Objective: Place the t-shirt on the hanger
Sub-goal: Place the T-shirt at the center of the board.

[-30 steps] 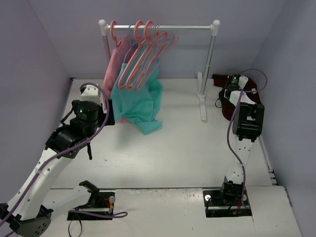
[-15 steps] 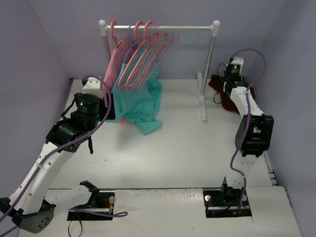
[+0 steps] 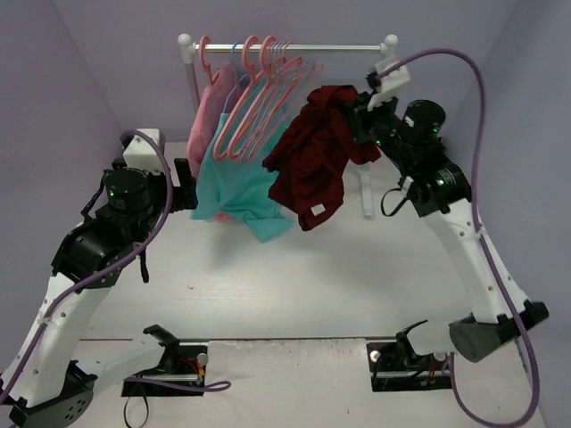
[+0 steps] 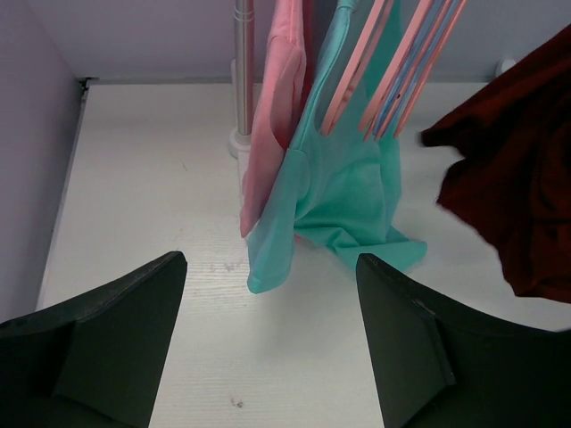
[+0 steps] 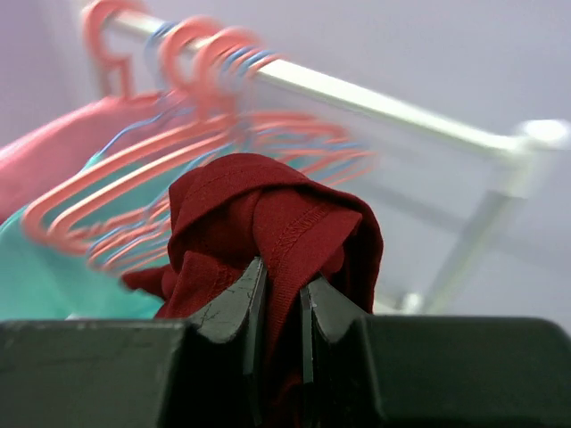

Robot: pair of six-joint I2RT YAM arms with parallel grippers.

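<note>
The right fingers (image 5: 230, 312) pinch the t-shirt (image 3: 312, 156), which hangs in the air beside the hangers (image 3: 254, 111); the left fingers (image 4: 125, 321) stand wide, empty.

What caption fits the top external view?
Right gripper holds the maroon t-shirt aloft beside the pink hangers; left gripper open.
</note>
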